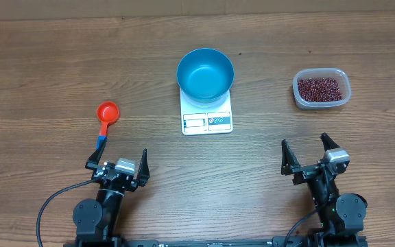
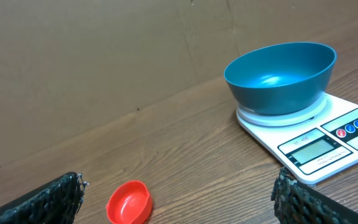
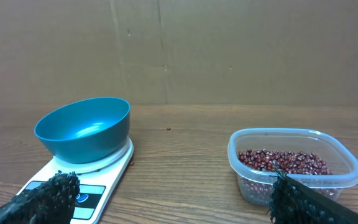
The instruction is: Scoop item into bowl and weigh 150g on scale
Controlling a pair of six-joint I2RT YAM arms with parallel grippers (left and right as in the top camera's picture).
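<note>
Wooden table (image 1: 46, 68), left gripper (image 1: 117, 159), right gripper (image 1: 304, 143) at near edge, jaws wide

My overhead view looks straight down on the whole table (image 1: 60, 55), my left wrist view sits low over the wood, facing the bowl (image 2: 280, 78) on the scale (image 2: 272, 134) from near, my right wrist view equally low, sharing bowl and scale, adding the clear tub (image 3: 291, 132).
</note>
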